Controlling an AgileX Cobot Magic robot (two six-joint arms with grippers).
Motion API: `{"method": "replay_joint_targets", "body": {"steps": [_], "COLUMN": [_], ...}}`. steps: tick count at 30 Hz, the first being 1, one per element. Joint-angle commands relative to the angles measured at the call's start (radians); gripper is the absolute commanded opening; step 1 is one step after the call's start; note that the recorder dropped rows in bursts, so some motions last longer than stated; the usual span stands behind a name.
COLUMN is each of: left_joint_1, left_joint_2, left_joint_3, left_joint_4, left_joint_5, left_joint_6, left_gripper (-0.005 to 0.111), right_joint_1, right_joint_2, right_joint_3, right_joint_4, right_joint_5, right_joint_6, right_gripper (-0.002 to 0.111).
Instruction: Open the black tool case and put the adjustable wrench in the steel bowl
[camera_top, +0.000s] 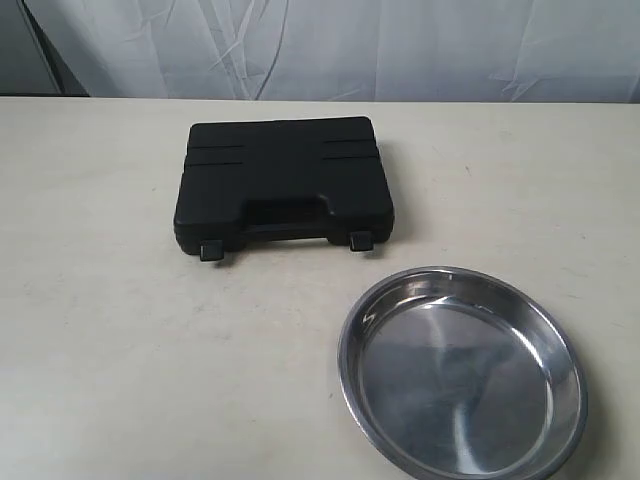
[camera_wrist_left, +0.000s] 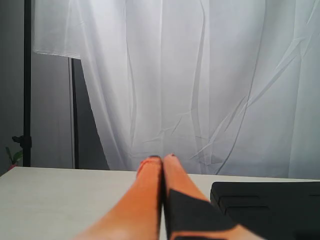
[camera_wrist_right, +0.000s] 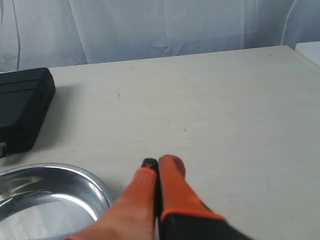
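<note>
The black tool case (camera_top: 283, 183) lies closed on the table, handle and two latches facing the front edge; a corner of it shows in the left wrist view (camera_wrist_left: 270, 207) and the right wrist view (camera_wrist_right: 22, 107). The steel bowl (camera_top: 462, 372) sits empty to the case's front right; its rim (camera_wrist_right: 60, 175) shows beside my right gripper. The adjustable wrench is hidden. My left gripper (camera_wrist_left: 162, 159) is shut and empty, held above the table beside the case. My right gripper (camera_wrist_right: 159, 164) is shut and empty, next to the bowl. Neither arm shows in the exterior view.
A pale tabletop (camera_top: 110, 330) carries the case and bowl. A white curtain (camera_top: 330, 45) hangs behind the table's far edge. A dark stand pole (camera_wrist_left: 27, 85) rises beyond the table in the left wrist view.
</note>
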Motion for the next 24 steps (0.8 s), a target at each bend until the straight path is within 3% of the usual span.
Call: {"method": "replay_joint_targets", "body": {"steps": [1,6,9,13,18,21,24], "left_joint_1": [-0.002,-0.002,-0.002,-0.002,-0.002,-0.002,-0.002], "left_joint_2": [0.005,0.005,0.005,0.005,0.005,0.005,0.005], "left_joint_3": [-0.004,-0.004,-0.004,-0.004,-0.004,-0.004,-0.004], "left_joint_4": [0.002,0.002,0.002,0.002,0.002,0.002,0.002], "left_joint_5": [-0.005,-0.005,-0.005,-0.005,-0.005,-0.005,-0.005], "left_joint_6": [-0.002,-0.002,-0.002,-0.002,-0.002,-0.002,-0.002], "left_gripper": [0.0,0.0,0.0,0.0,0.0,0.0,0.0], "right_joint_1": [-0.004,-0.004,-0.004,-0.004,-0.004,-0.004,-0.004], "right_joint_2": [-0.004,-0.004,-0.004,-0.004,-0.004,-0.004,-0.004], "right_joint_3": [0.005,0.005,0.005,0.005,0.005,0.005,0.005], "right_joint_4": [0.001,-0.02,-0.123,-0.112,-0.09,-0.093,-0.093], "right_joint_5": [-0.006,-0.034,-0.334,-0.61,-0.754,-0.729,-0.65], "right_joint_6": [-0.006,-0.006,-0.006,0.019,0.361,0.633,0.717], "right_gripper": [-0.001,-0.001,-0.001,-0.001,-0.001,-0.001,-0.001]}}
